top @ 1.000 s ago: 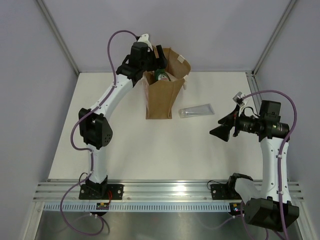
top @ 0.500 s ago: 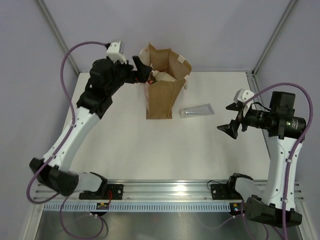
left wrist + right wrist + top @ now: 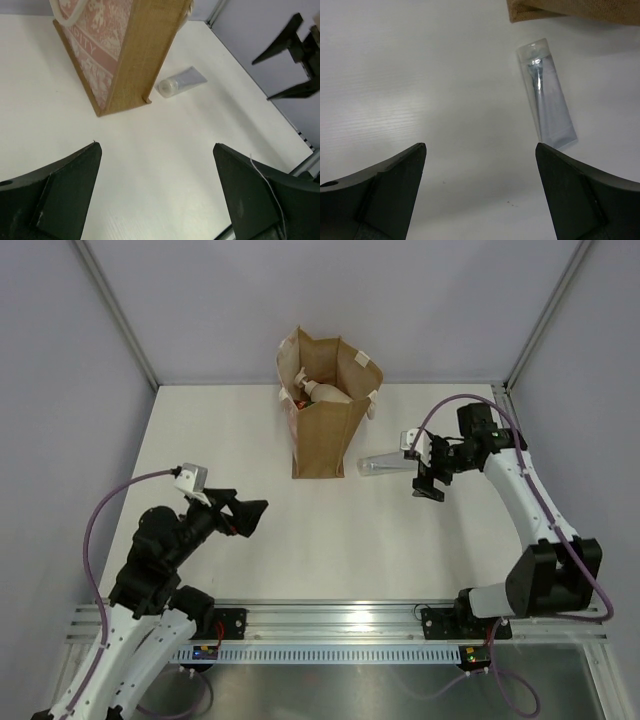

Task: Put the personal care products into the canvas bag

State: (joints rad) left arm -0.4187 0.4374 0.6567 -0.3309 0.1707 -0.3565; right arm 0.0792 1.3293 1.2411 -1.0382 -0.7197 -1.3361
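The tan canvas bag (image 3: 325, 430) stands upright at the back middle of the table, and bottles (image 3: 322, 393) show in its open mouth. It also shows in the left wrist view (image 3: 131, 55). A silver tube (image 3: 385, 464) lies flat on the table just right of the bag; it shows in the left wrist view (image 3: 180, 83) and the right wrist view (image 3: 547, 97). My right gripper (image 3: 427, 472) is open and empty, hovering just right of the tube's flat end (image 3: 479, 150). My left gripper (image 3: 250, 515) is open and empty, high over the table's front left (image 3: 156, 150).
The white table (image 3: 330, 550) ends in a metal rail along the near edge. Grey walls and frame posts close in the back and sides. In the left wrist view the right gripper's dark fingers (image 3: 285, 45) stand at the upper right.
My left arm has pulled back from the bag's mouth to the front left of the table. My right gripper has moved left and back, close to the silver tube.
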